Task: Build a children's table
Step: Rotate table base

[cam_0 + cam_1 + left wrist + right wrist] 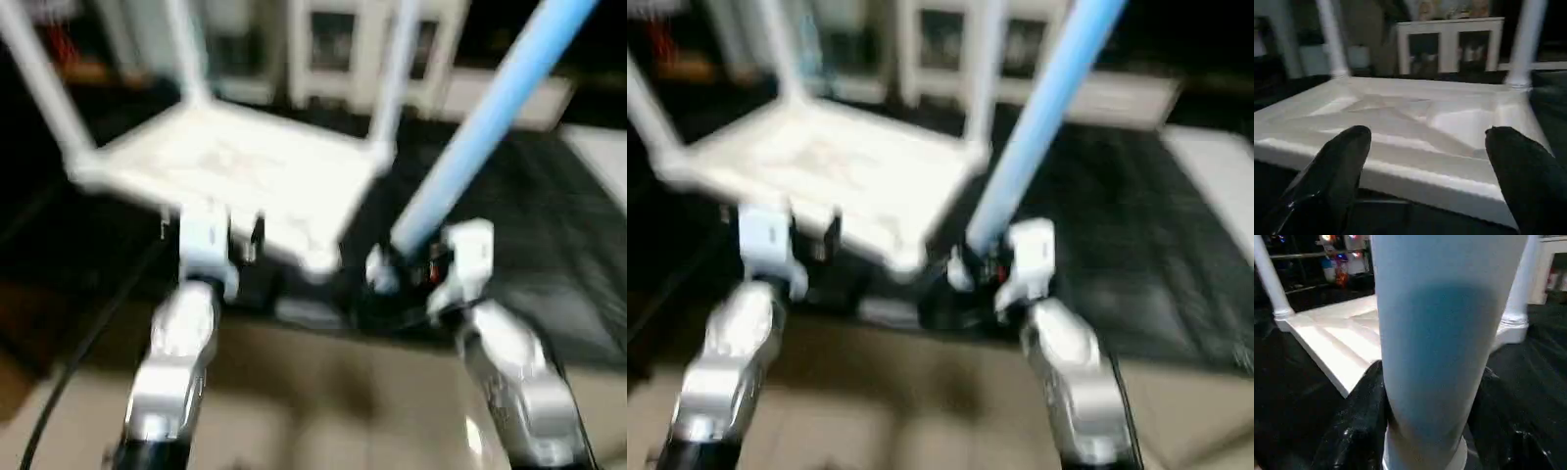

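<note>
silver forearms sit nearest. on the left, the left gripper [214, 238] hangs wide open and empty at the near edge of the upturned tabletop [245, 166], on the black work surface [509, 225] with three legs [392, 83] already standing in it. on the right, the right gripper [1425, 416] clamps the fourth leg [490, 117], slanted. best to stand it upright, then press it into the near corner socket [318, 259]. a white cabinet [1449, 44] stands behind, well clear.

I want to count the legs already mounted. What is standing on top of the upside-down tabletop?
Three white legs rise from corner sockets of the tabletop. The near corner has none; the right hand holds the fourth leg.
</note>
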Motion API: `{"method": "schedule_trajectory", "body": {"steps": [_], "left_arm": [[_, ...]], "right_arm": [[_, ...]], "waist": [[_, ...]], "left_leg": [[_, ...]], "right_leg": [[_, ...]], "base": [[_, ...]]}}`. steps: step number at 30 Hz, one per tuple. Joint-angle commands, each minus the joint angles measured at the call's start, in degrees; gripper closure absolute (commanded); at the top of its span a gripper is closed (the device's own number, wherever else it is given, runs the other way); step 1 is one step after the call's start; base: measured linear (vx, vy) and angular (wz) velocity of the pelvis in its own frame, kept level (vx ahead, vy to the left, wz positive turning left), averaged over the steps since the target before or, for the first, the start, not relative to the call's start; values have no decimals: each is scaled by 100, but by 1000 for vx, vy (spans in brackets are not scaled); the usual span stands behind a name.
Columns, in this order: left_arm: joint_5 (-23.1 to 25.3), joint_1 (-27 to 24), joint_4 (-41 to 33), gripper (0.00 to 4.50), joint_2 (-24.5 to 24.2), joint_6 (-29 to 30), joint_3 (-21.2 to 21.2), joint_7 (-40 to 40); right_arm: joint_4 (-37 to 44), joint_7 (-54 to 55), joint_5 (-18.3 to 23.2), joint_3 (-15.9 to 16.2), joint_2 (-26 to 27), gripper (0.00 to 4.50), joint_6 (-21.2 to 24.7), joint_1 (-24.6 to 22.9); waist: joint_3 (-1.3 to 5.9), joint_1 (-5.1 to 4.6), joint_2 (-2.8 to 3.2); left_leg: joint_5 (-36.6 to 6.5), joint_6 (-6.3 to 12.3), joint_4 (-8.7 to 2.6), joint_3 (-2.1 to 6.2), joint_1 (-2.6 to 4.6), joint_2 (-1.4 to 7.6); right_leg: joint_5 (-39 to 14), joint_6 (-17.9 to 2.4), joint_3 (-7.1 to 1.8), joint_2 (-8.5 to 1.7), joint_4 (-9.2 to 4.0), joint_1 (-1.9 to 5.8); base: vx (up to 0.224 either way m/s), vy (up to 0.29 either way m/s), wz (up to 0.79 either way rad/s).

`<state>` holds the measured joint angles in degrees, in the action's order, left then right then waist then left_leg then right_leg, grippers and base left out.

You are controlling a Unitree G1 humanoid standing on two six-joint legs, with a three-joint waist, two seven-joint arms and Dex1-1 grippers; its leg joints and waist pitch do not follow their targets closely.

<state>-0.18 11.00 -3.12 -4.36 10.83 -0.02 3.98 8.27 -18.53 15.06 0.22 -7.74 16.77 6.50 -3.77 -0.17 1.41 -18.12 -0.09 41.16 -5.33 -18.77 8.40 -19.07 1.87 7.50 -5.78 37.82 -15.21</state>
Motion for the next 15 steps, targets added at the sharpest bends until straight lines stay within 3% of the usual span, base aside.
{"method": "schedule_trajectory", "body": {"steps": [1, 2, 3, 4, 5, 6, 7, 8, 9, 10, 11, 12, 13, 14, 15], "left_arm": [[28, 46, 10, 32, -58, 21, 2, 39], [-5, 55, 34, 32, -52, 8, -16, 105], [-27, 59, 45, 32, -46, 11, -25, 143], [-29, 58, 54, 32, -39, 13, -43, 158], [-29, 58, 54, 32, -39, 13, -43, 158], [-53, 65, 80, 32, -25, 20, -68, 171], [-56, 67, 100, 32, -18, 22, -74, 170], [-64, 75, 149, 32, -3, 28, -86, 166], [-89, 82, 196, 32, 10, 55, -94, 185], [-97, 84, 211, 32, 13, 64, -97, 192], [-93, 89, 231, 32, 16, 58, -109, 199], [-91, 98, 253, 32, 23, 46, -120, 197], [-92, 122, 309, 32, 53, 19, -136, 202], [-101, 138, 354, 32, 80, 1, -142, 222], [-101, 138, 354, 32, 80, 1, -142, 222]], "right_arm": [[-29, 63, 6, -95, 27, 265, -84, 120], [-67, 37, -56, -87, -28, 265, -116, 163], [-83, 17, -90, -65, -67, 265, -146, 179], [-89, 22, -92, -68, -77, 265, -151, 184], [-89, 22, -92, -68, -77, 265, -151, 184], [-101, 47, -118, -76, -99, 265, -149, 191], [-94, 54, -114, -88, -103, 265, -146, 191], [-79, 67, -102, -120, -112, 265, -137, 195], [-58, 120, -66, -165, -106, 265, -35, 187], [-51, 139, -52, -181, -102, 265, 2, 184], [-35, 147, -34, -207, -103, 265, 24, 176], [-3, 158, -20, -248, -107, 265, 22, 161], [66, 171, 33, -319, -135, 265, 67, 124], [116, 175, 54, -347, -174, 265, 101, 94], [116, 175, 54, -347, -174, 265, 101, 94]], "waist": [[334, -113, 70], [425, -390, 135], [411, -335, 212], [403, -371, 137], [391, -350, 82], [380, -371, -71], [399, -357, -193], [535, -246, -541], [526, -50, -615], [500, -20, -551], [460, -5, -543], [371, 22, -426], [288, 98, -367], [250, 136, -247], [249, 83, -167]], "left_leg": [[-1379, 117, -856, 296, 567, 462], [-1444, 537, -1176, 809, 1031, 986], [-818, 965, -1086, 749, 896, 855], [-504, 1253, -1096, 723, 884, 875], [25, 1695, -1138, 546, 844, 794], [94, 1754, -1217, 275, 734, 636], [-91, 1639, -1179, 106, 670, 431], [-743, 1335, -753, -232, 224, -211], [-743, 979, -33, -213, 20, -515], [-424, 774, 112, -95, -86, -458], [-184, 578, 222, -23, -213, -421], [-108, -118, 323, 17, -244, -440], [-10, -305, 261, 106, -275, -329], [139, -618, -101, 168, -207, -199], [226, -753, -485, 145, -113, -140]], "right_leg": [[-2074, -1379, -183, 71, -526, -135], [-610, -779, -299, 225, 275, -794], [-195, -272, -278, 184, 476, -894], [13, -119, -297, 128, 504, -993], [410, -9, -291, 84, 517, -1122], [999, -260, -372, -13, 245, -1083], [1205, -448, -464, -68, -72, -965], [426, -800, -1014, -265, -531, -243], [-1574, -1319, -1550, -611, -915, 102], [-1937, -1563, -1604, -717, -923, 177], [-2012, -1665, -1590, -675, -887, 196], [-1672, -2303, -1888, -321, -912, 194], [-1545, -2386, -2003, -254, -951, 179], [-1201, -2012, -1960, 196, -928, 60], [-1136, -1568, -1777, 533, -846, -17]], "base": [[25, 31, 59], [73, 23, 28], [140, 20, 4], [140, 20, 4], [138, 16, -2], [157, -17, 0], [157, -17, 0], [169, -73, 10], [184, -76, 19], [184, -76, 19], [174, -42, 13], [154, -24, -12], [154, -24, -12], [141, 12, -39], [125, 94, -50]]}}
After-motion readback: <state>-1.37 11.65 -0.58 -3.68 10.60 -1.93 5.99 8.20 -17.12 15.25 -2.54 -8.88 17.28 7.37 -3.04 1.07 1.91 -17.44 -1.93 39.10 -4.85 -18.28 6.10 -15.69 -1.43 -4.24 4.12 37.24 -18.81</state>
